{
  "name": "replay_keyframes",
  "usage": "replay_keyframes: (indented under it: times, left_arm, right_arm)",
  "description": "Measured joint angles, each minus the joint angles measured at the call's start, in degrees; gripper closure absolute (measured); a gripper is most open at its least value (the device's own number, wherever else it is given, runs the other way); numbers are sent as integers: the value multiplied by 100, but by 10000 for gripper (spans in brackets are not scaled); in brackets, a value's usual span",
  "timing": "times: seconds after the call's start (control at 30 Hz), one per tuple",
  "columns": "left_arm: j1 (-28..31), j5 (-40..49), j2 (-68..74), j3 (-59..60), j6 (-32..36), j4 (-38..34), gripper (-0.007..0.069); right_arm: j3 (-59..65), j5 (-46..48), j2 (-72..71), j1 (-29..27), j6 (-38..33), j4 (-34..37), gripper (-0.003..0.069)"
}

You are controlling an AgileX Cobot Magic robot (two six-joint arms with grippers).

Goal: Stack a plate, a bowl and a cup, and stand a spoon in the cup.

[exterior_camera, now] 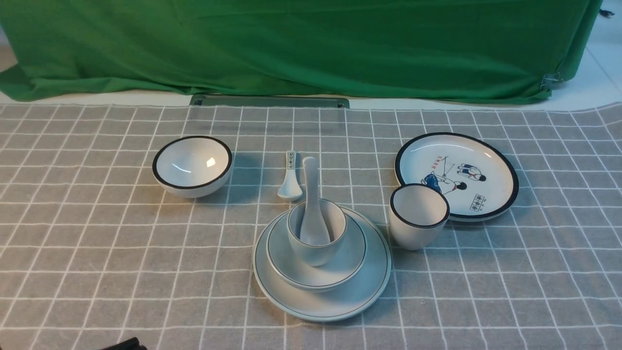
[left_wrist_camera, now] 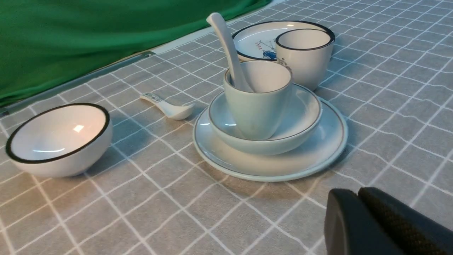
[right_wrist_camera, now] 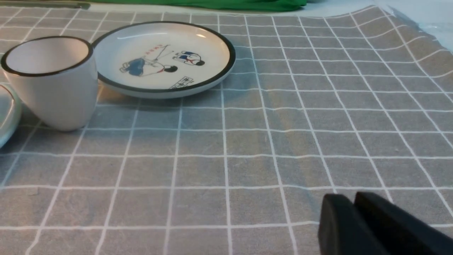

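The pale plate lies on the checked cloth at front centre. The shallow bowl sits in it, and the cup stands in the bowl. A plain white spoon stands in the cup, its handle leaning up and back. The left wrist view shows the same plate, bowl, cup and spoon. My left gripper hangs shut and empty, apart from the stack on its near side. My right gripper is over bare cloth to the right, its fingers slightly open, holding nothing.
A black-rimmed bowl stands at the left. A patterned spoon lies just behind the stack. A black-rimmed cup stands close to the stack's right, in front of a cartoon plate. Green cloth hangs behind.
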Motion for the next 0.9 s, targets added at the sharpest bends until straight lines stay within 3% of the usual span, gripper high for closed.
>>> replay_keyframes:
  times: [0.13, 0.3, 0.43, 0.9]
  left_arm:
    - [1506, -272, -681, 240, -253, -260, 612]
    - [2827, 110, -892, 338, -743, -312, 612]
    - [3198, 590, -892, 362, -943, -369, 612]
    - [3226, 501, -892, 362, -984, -374, 612]
  right_arm:
    - [0, 0, 0, 2, 0, 0, 545]
    - [0, 4, 0, 2, 0, 0, 536]
    - [0, 18, 0, 2, 0, 0, 529]
    - [0, 18, -3, 2, 0, 0, 498]
